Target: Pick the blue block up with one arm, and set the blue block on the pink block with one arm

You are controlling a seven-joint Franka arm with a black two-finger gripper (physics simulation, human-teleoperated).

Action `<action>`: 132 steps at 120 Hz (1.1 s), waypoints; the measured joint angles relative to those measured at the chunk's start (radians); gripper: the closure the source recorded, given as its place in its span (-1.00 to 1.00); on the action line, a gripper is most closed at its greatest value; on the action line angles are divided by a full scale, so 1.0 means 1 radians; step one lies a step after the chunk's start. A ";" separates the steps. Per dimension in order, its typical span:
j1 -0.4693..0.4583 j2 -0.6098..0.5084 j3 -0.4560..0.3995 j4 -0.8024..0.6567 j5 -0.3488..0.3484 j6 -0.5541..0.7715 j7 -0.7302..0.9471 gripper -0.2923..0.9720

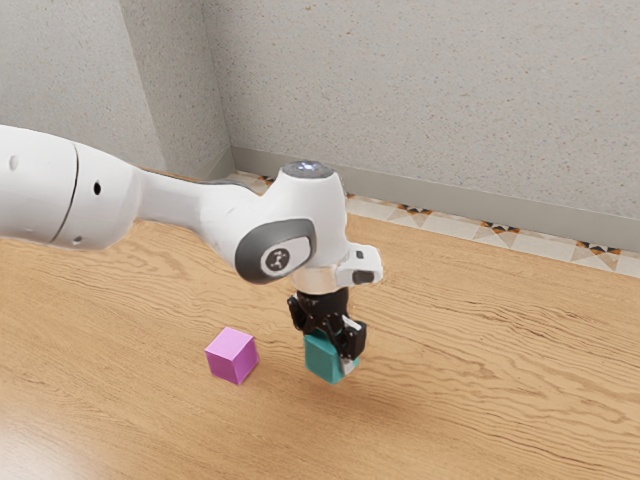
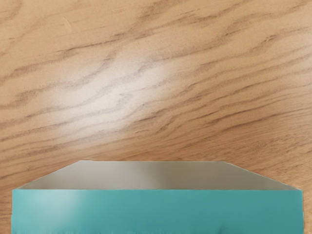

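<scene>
The small teal-blue cube (image 1: 321,359) hangs tilted in the black two-finger gripper (image 1: 331,346), whose fingers clench it from two sides, seemingly just clear of the light wooden table (image 1: 490,390). The pink-purple cube (image 1: 232,355) sits on the wood near it, towards the exterior view's left. The white arm (image 1: 190,210) reaches in from that side.

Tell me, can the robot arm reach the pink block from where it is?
Probably yes. The gripper, shut on the blue block, hangs close beside the pink block, which sits on the exterior view's left. Only bare table lies between them, and the pink block's top is uncovered.
</scene>
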 joint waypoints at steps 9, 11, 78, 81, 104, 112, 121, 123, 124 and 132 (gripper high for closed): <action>0.063 -0.011 -0.033 -0.008 -0.001 -0.007 0.030 -0.09; 0.076 -0.014 -0.039 -0.010 -0.001 -0.010 0.036 -0.09; 0.455 -0.152 -0.215 -0.112 -0.023 -0.108 0.234 -0.06; 0.462 -0.153 -0.219 -0.113 -0.023 -0.112 0.242 -0.05; 0.505 -0.178 -0.225 -0.147 -0.024 -0.137 0.293 -0.02; 0.521 -0.179 -0.231 -0.156 -0.024 -0.142 0.308 -0.02; 0.551 -0.180 -0.241 -0.163 -0.025 -0.146 0.322 -0.01; 0.554 -0.180 -0.242 -0.163 -0.028 -0.146 0.324 0.00; 0.555 -0.180 -0.243 -0.164 -0.031 -0.147 0.326 0.00; 0.560 -0.180 -0.244 -0.165 -0.050 -0.148 0.333 0.01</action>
